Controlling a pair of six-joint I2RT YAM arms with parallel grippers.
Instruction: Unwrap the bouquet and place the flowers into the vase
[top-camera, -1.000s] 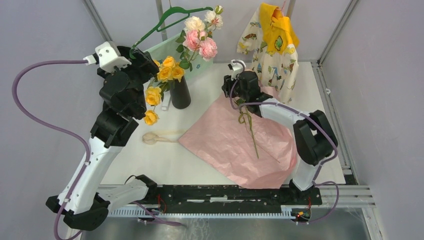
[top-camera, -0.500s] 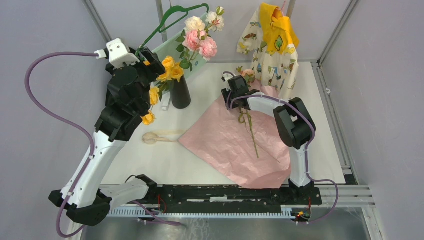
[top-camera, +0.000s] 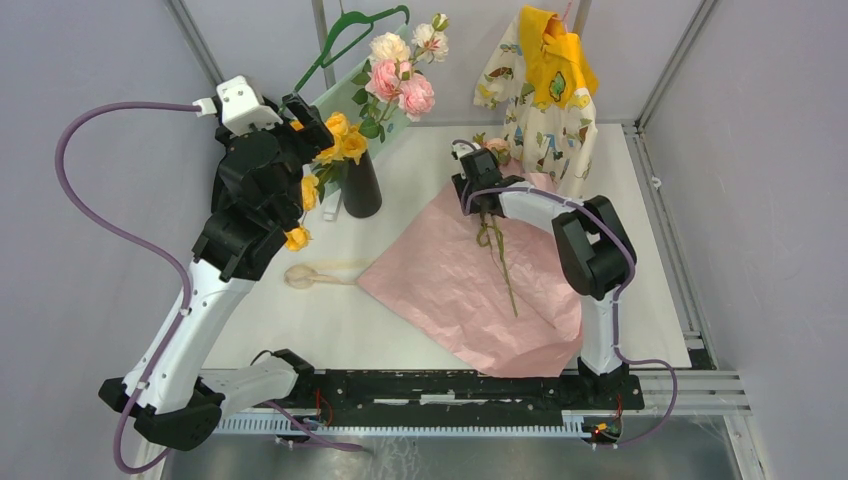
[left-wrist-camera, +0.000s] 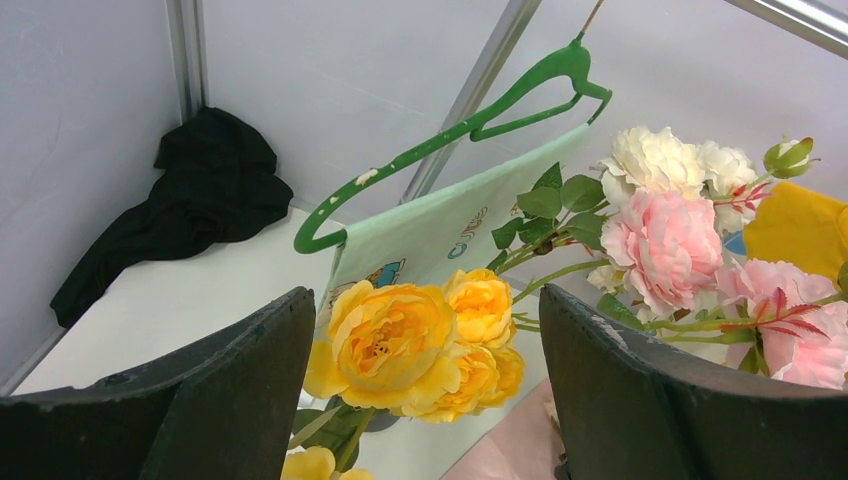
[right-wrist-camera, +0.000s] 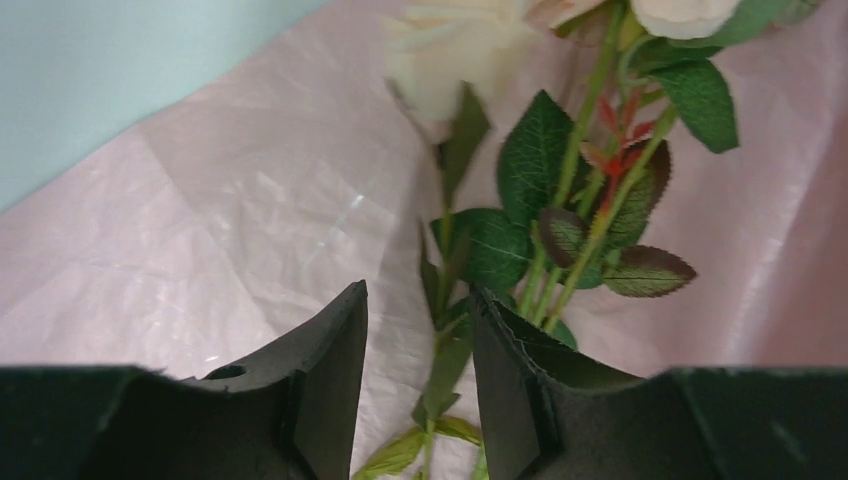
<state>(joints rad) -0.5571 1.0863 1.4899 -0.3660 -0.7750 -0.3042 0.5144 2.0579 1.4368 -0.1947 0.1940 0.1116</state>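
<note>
Viewing the upper left, we find the left gripper (left-wrist-camera: 425, 300) spread wide, with the yellow roses (left-wrist-camera: 390, 340) framed between its fingers, standing in the vase (top-camera: 361, 187). At upper centre, the right gripper (right-wrist-camera: 420, 295) stands part-open astride a loose stem (right-wrist-camera: 445, 350) on the pink paper (right-wrist-camera: 200, 230).

The left arm (top-camera: 200, 300) rears up tall, and the left gripper (left-wrist-camera: 425, 300) at its top has its fingers (left-wrist-camera: 230, 400) spread wide. The right arm (top-camera: 590, 250) folds at the elbow and reaches forward. The right gripper (right-wrist-camera: 418, 295) is angled down, its fingers only narrowly parted.
</note>
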